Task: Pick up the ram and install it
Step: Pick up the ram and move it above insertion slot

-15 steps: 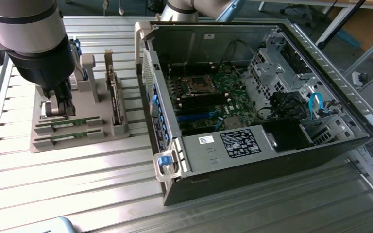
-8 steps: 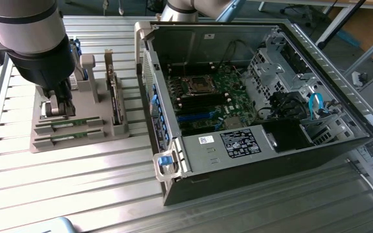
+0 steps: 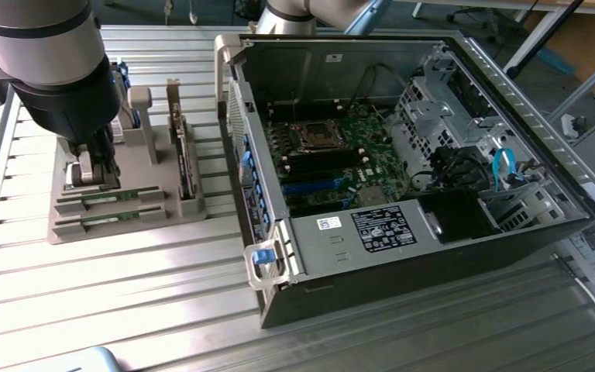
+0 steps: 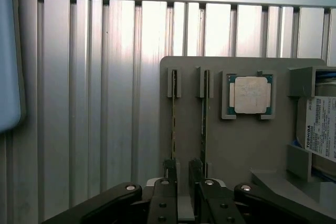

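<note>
In the exterior view, a gray holder [image 3: 184,211] lies on the table [image 3: 122,310] at the exterior view's left, beside the open computer case [image 3: 318,248]. The holder gives each part its own slot, probably so that the arm finds it at a known place. The ram [image 3: 106,198] stands on its edge in one groove. A second stick [image 3: 104,222] of the same kind stands in the next groove. The pincer [image 3: 91,177] hangs just above the holder, near one end of the ram.

In the wrist view, the ram [image 4: 203,119] and the second stick [image 4: 174,119] run parallel, thin edge toward the camera. The square processor [image 4: 251,94] sits in a pocket beside the ram. The pincer [image 4: 182,174] is open with a narrow gap and grips nothing. Its fingertips [image 4: 169,167] are at the near ends of the sticks. Neither stick lies inside the gap, and I cannot tell which stick it aims at.
</note>
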You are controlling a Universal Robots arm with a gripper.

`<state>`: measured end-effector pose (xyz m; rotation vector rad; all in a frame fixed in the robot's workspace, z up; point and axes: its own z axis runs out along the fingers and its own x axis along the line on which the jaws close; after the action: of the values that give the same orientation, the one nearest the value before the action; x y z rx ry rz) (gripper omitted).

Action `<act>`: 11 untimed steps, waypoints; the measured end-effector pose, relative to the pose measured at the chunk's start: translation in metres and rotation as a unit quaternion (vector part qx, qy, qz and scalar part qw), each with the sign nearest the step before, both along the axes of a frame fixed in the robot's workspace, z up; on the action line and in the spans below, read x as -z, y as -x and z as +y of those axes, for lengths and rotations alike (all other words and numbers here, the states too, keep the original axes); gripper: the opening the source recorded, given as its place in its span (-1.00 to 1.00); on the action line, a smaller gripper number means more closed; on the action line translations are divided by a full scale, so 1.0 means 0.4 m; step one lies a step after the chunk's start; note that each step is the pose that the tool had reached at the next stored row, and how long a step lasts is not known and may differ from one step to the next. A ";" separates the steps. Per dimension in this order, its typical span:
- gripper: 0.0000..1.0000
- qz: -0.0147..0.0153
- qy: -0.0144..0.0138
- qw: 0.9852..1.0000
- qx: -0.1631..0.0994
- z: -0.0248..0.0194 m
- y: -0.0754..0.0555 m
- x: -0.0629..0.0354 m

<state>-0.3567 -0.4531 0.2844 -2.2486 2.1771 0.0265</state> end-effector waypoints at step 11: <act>-0.52 0.000 0.000 1.000 0.000 -0.001 0.000 0.024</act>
<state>-0.3567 -0.4537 0.2746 -2.2485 2.1772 0.0266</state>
